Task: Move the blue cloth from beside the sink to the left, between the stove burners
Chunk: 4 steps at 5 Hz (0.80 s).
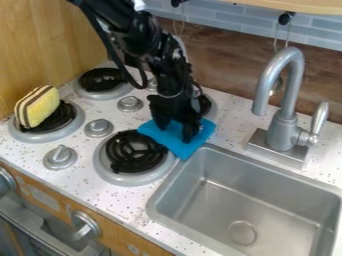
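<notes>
My black gripper (175, 131) points down over a blue cloth (178, 144), with its two fingers apart and their tips at the cloth. Part of the cloth shows between the fingers. The cloth lies on the counter between the front right burner and the sink, its left corner close to that burner's coil. Behind the gripper, the back right burner is partly hidden.
A yellow sponge with brown and white stripes (39, 106) leans on the left burner (45, 129). The front right burner (135, 151) and silver knobs (99, 128) are nearby. A metal sink (257, 192) and grey faucet (284, 131) stand at the right.
</notes>
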Available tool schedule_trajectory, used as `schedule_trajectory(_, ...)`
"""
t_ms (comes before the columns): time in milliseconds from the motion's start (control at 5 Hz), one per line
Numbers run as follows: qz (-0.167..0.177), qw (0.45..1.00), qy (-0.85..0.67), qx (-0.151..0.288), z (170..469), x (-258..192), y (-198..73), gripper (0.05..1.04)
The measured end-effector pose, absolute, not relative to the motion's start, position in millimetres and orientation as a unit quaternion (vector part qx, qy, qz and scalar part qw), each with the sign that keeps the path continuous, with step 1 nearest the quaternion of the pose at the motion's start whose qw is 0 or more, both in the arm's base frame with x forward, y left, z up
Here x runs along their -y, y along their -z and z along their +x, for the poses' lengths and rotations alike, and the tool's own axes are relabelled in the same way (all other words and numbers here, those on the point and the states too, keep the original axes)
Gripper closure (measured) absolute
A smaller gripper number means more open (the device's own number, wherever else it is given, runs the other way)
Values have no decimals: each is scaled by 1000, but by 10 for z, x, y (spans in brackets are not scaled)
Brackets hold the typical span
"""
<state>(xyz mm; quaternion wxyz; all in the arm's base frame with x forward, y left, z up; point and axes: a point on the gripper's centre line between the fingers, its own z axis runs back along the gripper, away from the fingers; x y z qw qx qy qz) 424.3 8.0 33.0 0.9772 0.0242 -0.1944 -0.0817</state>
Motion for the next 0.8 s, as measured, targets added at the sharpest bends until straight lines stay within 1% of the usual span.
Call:
schedule_trajectory(200, 34, 977, 70, 199, 4310, -283, -318, 73)
schedule_trajectory(400, 41, 979, 54, 193, 4379, -511, -251, 73)
schedule_trajectory(600, 59, 979, 25, 193, 4420, -830, -274, 73)
schedule_trajectory(800, 71, 981, -3, 183, 4440, -1042, -254, 73)
